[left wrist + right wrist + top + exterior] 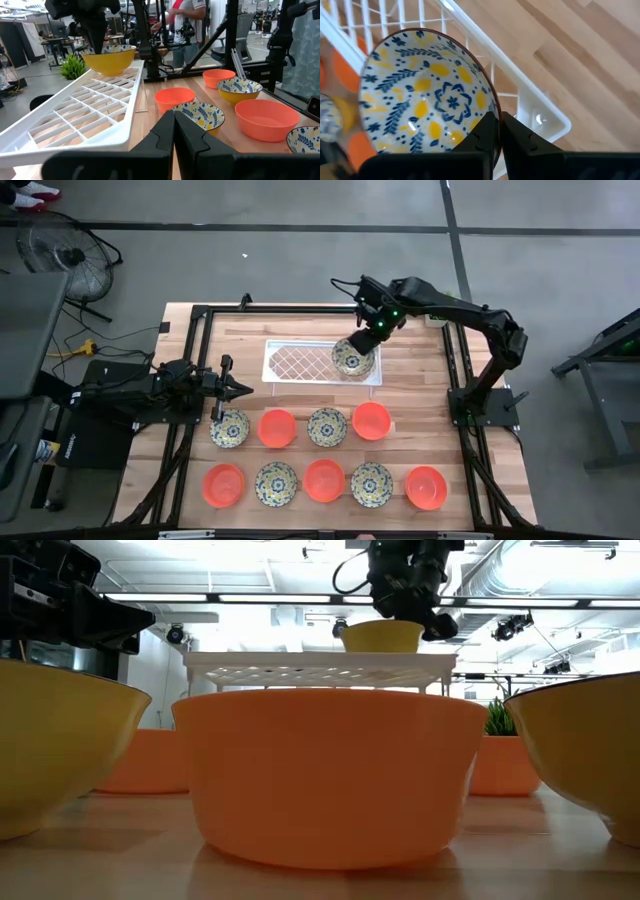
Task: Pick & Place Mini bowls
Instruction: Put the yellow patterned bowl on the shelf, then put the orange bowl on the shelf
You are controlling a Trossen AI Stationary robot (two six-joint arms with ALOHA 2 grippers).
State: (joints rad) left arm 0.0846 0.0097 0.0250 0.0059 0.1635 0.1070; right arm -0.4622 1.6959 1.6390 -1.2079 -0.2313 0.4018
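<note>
In the low view the nearest orange bowl [328, 775] fills the middle and hides most of the table behind it, while a yellow-sided bowl [55, 745] on the left and another [585, 755] on the right are cut off by the picture's edges. The tray [318, 662] shows its front edge and latticed underside there. In the right wrist view the patterned bowl [427, 95] has its lower rim hidden behind the dark fingers [487, 135], and blurred orange shapes sit at the edge.
</note>
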